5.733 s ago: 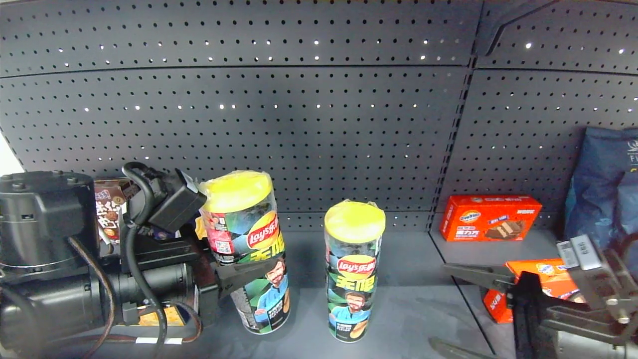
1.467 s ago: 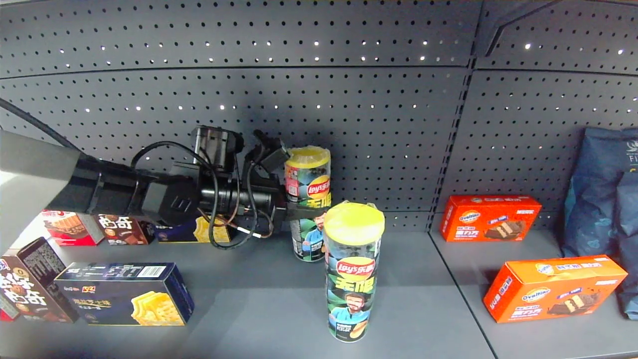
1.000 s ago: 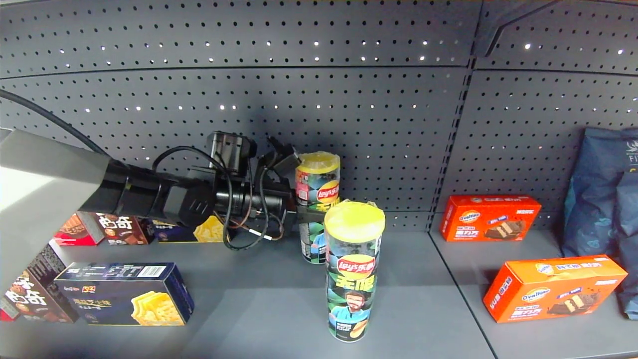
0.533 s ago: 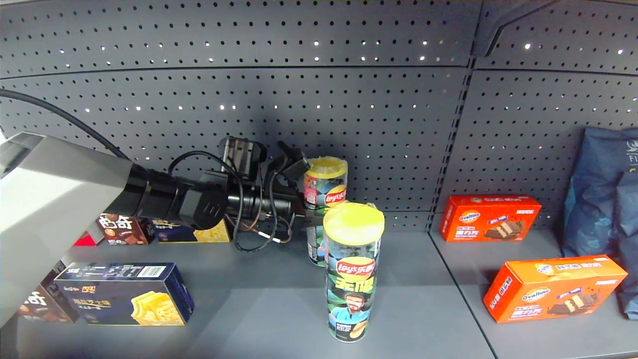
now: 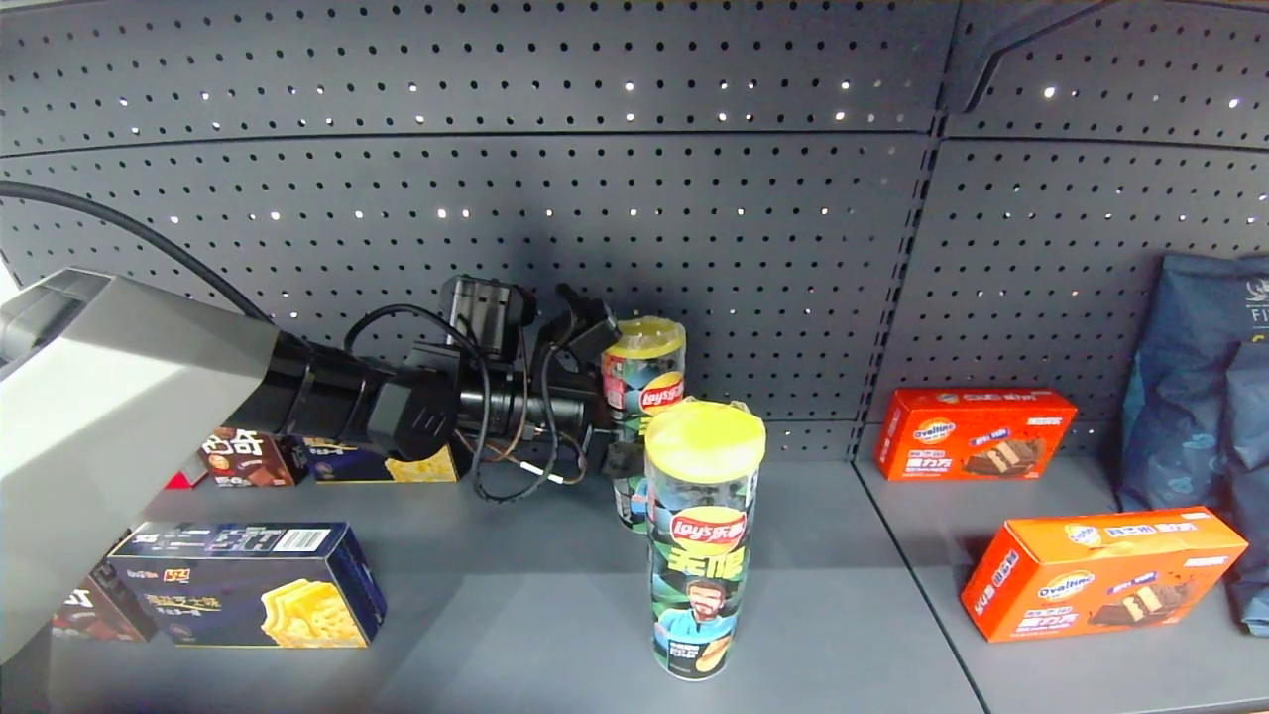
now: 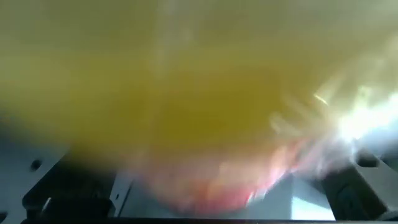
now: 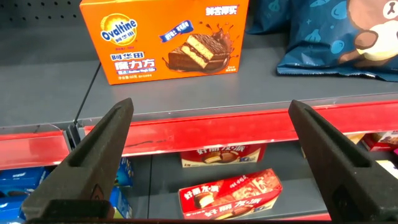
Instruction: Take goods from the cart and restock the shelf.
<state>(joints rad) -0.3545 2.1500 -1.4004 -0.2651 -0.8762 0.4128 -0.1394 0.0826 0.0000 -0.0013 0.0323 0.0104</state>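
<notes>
Compared with half a second earlier, the just-released chip can (image 5: 644,369) sits slightly lower, upright at the back of the shelf (image 5: 496,605), just behind the front can (image 5: 702,535). The left gripper (image 5: 623,454) is now open beside its middle (arm stretched level from the left). The right gripper (image 7: 211,115) hangs with jaws spread wide, facing an orange box (image 7: 163,38).

Logo badge, big lettering were on front chip can (image 5: 702,555), rear chip can (image 5: 645,379); logos on orange box (image 5: 1100,573), navy box (image 5: 253,587) too.
</notes>
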